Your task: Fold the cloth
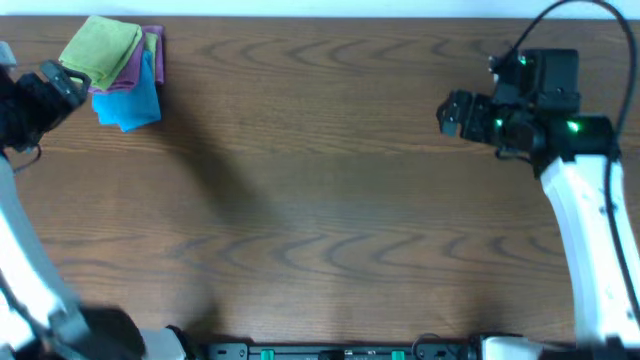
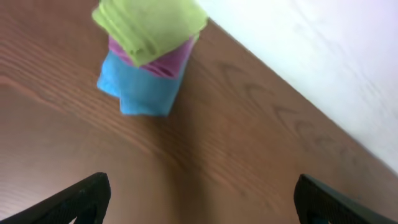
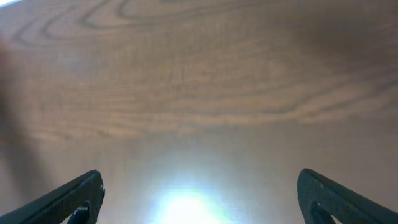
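The cloth [image 1: 100, 45] is light yellow-green and lies folded at the table's far left corner, on top of a purple cloth [image 1: 137, 62] and a bright blue cloth [image 1: 130, 100]. In the left wrist view the cloth [image 2: 149, 25] tops the same pile, well ahead of my fingers. My left gripper [image 1: 65, 82] [image 2: 202, 190] hovers just left of the pile, open and holding nothing. My right gripper [image 1: 455, 112] [image 3: 199, 186] stands open over bare wood at the far right, far from the cloth.
The wooden table [image 1: 320, 200] runs between the two arms. Its far edge [image 2: 292, 87] passes close behind the pile, with a white surface beyond. A bright glare spot [image 3: 186, 208] lies on the wood under the right gripper.
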`<state>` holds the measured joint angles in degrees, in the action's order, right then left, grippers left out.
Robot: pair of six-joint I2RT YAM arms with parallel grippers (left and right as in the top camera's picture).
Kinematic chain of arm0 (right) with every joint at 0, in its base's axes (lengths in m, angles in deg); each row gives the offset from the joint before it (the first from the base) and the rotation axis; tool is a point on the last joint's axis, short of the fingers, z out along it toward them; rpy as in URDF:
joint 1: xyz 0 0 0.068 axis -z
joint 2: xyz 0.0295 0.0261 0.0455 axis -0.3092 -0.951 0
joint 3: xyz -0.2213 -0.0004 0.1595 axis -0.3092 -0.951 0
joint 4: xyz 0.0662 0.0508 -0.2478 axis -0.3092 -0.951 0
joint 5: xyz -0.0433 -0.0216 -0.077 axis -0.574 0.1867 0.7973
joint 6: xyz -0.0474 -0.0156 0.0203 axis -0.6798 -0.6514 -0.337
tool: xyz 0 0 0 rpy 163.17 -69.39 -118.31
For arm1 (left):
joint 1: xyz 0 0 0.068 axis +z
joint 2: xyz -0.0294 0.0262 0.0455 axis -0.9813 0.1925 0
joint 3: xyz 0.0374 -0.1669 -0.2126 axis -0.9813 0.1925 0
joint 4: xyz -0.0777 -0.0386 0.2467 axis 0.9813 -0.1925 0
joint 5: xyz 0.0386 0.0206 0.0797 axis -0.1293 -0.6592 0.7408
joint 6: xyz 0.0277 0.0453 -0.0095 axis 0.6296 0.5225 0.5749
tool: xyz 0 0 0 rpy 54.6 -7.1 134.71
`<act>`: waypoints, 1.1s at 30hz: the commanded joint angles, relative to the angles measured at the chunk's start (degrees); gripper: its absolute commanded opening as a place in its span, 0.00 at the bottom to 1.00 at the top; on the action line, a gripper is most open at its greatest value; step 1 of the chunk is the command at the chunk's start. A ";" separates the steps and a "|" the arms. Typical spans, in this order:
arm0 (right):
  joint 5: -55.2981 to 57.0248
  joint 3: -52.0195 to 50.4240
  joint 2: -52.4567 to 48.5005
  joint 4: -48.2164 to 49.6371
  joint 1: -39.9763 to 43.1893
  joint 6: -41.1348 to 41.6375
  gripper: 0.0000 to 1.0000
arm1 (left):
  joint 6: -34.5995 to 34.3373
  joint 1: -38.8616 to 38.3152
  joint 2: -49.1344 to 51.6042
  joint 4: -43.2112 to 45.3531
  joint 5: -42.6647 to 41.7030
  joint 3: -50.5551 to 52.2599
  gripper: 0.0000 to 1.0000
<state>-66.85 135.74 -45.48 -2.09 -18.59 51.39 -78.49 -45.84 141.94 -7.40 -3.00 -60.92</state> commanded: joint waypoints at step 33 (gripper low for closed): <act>3.04 -23.08 64.76 -18.43 -2.49 -9.25 0.99 | 1.07 -20.87 -68.87 -19.52 16.72 36.59 0.95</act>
<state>-63.60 112.93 19.18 -19.49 -20.63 41.20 -76.69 -66.43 73.39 -25.76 13.19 -24.20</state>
